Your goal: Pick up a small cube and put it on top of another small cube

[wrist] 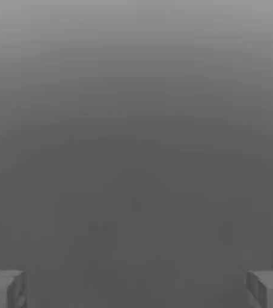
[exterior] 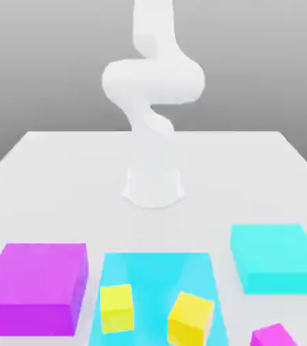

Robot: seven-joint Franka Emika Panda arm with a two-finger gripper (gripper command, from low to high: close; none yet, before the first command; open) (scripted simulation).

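Arm (exterior: 153,88) upper part cut off by exterior view's top edge. Small magenta cube (exterior: 276,336) cut by bottom edge, only top corner showing. Yellow cube (exterior: 189,319) near bottom edge, lower face clipped. Cyan flat panel (exterior: 157,270) runs off bottom edge. Pincer fingertips (wrist: 3,289) in hand view cut by lower corners, only stubs showing, set wide apart.
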